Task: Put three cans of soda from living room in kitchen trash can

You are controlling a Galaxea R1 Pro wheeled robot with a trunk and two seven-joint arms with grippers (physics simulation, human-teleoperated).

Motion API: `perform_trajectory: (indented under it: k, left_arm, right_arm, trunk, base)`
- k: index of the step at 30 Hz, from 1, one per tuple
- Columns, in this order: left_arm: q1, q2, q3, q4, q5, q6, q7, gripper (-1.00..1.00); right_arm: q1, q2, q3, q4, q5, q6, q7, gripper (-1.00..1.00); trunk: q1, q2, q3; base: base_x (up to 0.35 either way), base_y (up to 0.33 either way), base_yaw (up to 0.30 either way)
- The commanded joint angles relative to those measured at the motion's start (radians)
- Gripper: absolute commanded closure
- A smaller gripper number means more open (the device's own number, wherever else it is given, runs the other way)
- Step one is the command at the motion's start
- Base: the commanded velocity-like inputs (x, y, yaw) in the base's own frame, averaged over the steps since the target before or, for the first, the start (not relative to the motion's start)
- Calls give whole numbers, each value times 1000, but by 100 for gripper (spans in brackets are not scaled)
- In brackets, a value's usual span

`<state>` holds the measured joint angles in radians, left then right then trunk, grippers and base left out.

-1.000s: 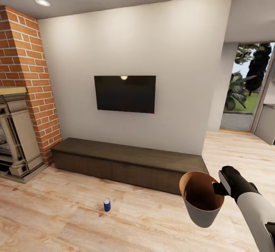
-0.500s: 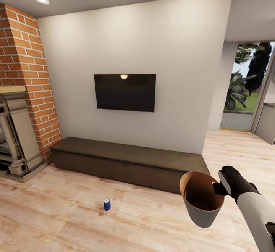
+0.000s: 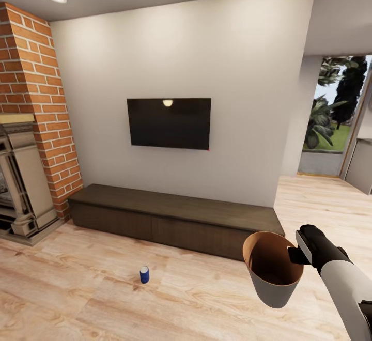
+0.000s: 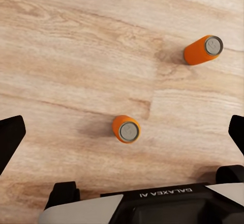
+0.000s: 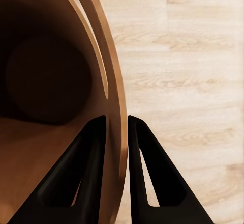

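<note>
A dark blue can of soda (image 3: 144,275) with a white band stands upright on the living room's wood floor, in front of the low dark cabinet (image 3: 175,219). My right gripper (image 3: 294,254) holds the tash can (image 3: 274,274) off the floor at the lower right, grey outside and tan inside. In the right wrist view its fingers (image 5: 94,152) are shut on the bin's rim (image 5: 114,81), one inside and one outside. In the left wrist view my left gripper (image 4: 124,128) hangs open above two orange cans: one (image 4: 126,129) upright between the fingers, another (image 4: 203,50) further off.
A black TV (image 3: 169,123) hangs on the white wall. A brick column (image 3: 41,98) and a stone fireplace (image 3: 20,186) stand at the left. An opening with a window onto greenery (image 3: 330,119) lies at the right. Open wood floor (image 3: 77,289) stretches around the blue can.
The whole head view has shifted slightly upward, so the camera moved. The right gripper still holds the bin in the same place in the picture.
</note>
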<state>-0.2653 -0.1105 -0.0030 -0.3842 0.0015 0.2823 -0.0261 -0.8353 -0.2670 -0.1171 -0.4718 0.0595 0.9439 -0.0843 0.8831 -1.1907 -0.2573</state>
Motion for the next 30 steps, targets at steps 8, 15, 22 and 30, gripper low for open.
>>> perform_trajectory:
  k: [8, 15, 22, 30]
  left_arm:
    - [-1, -3, 0, 2, 0, 0, 0, -100]
    - [-1, -3, 0, 2, 0, 0, -1, -100]
    - [-1, -3, 0, 2, 0, 0, -3, -100]
    - [-1, -3, 0, 2, 0, 0, -4, -100]
  right_arm:
    - [-1, 1, -1, -1, -6, -1, 3, 100]
    - [-1, 2, -1, -2, -7, -1, 4, 100]
    - [-1, 2, -2, -8, -10, -3, 10, 100]
    - [-1, 3, -3, -13, -14, -4, 13, 100]
  trunk:
    - [31, -56, -25]
    - [58, -105, -47]
    - [84, -154, -69]
    - [115, -210, -100]
  base:
    - [0, 0, 0]
    - [0, 0, 0]
    - [0, 0, 0]
    - [0, 0, 0]
